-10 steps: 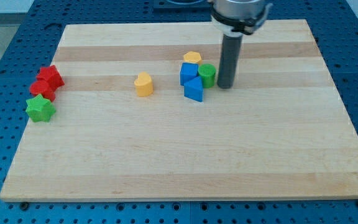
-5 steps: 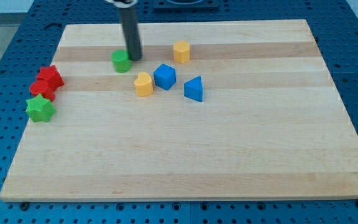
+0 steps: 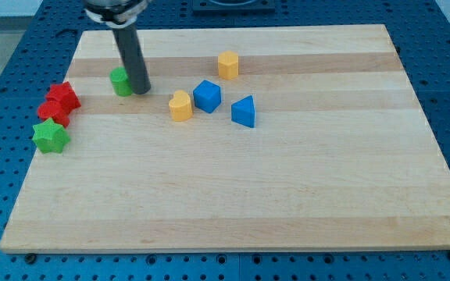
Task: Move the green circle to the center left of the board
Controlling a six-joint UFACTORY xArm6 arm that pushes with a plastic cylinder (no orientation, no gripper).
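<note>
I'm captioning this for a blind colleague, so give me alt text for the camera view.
My tip presses against the right side of the green circle at the wooden board's upper left. Left of it sit two red blocks and a green star; to the right, two yellow blocks, a blue cube and a blue triangle.

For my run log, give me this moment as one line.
my tip: touching green circle's right | green circle: upper left, right of red blocks | goal: not yet reached
</note>
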